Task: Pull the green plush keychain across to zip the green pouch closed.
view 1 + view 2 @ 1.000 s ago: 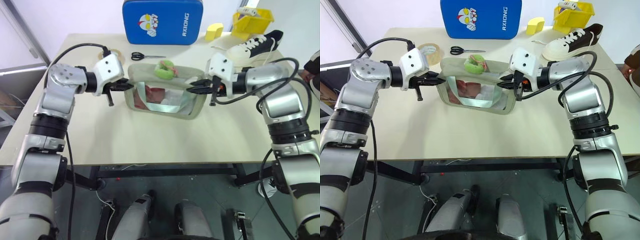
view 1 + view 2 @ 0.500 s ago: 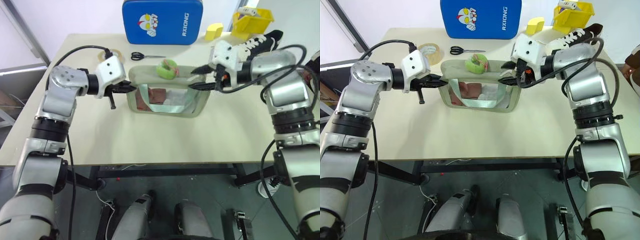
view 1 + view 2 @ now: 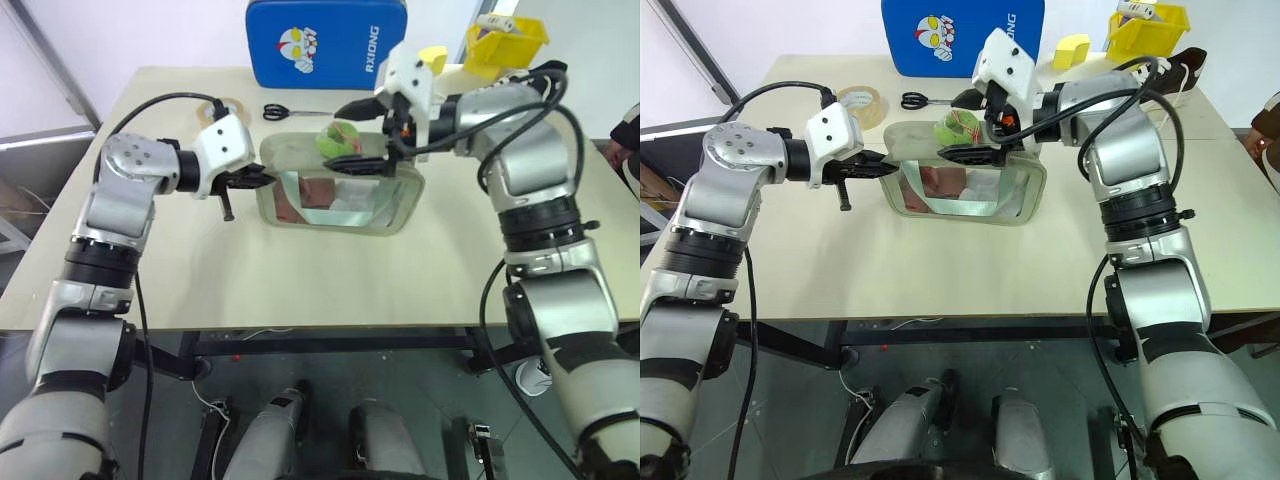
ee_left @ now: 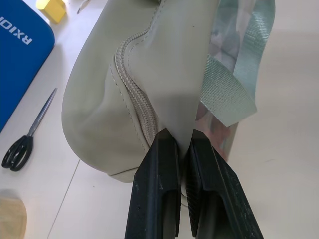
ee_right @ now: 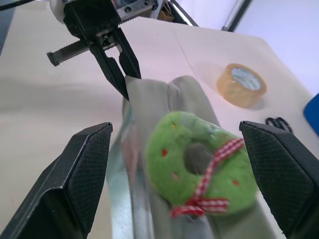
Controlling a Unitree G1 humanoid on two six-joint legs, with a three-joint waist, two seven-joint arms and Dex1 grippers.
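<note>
The green pouch [image 3: 340, 205] lies mid-table, pale sage with a clear window showing red and white contents. My left gripper [image 3: 262, 178] is shut on the pouch's left end; in the left wrist view its fingers [image 4: 172, 189] pinch the fabric beside the zip. The green plush keychain [image 3: 335, 138], a fuzzy lime ring with a red checked ribbon, rests on the pouch's top edge. My right gripper [image 3: 962, 125] stands open, one finger on each side of the keychain [image 5: 199, 159], touching neither it nor the pouch.
A blue cartoon-printed case [image 3: 325, 42] stands at the back. Scissors [image 3: 290, 112] and a tape roll [image 3: 860, 103] lie behind the pouch. A yellow block [image 3: 1070, 50], a yellow bin [image 3: 1145, 28] and a shoe [image 3: 1180, 62] sit at the back right.
My right gripper let go of the pouch's right end, opened wide and moved left and up to straddle the keychain. The left gripper kept its hold.
</note>
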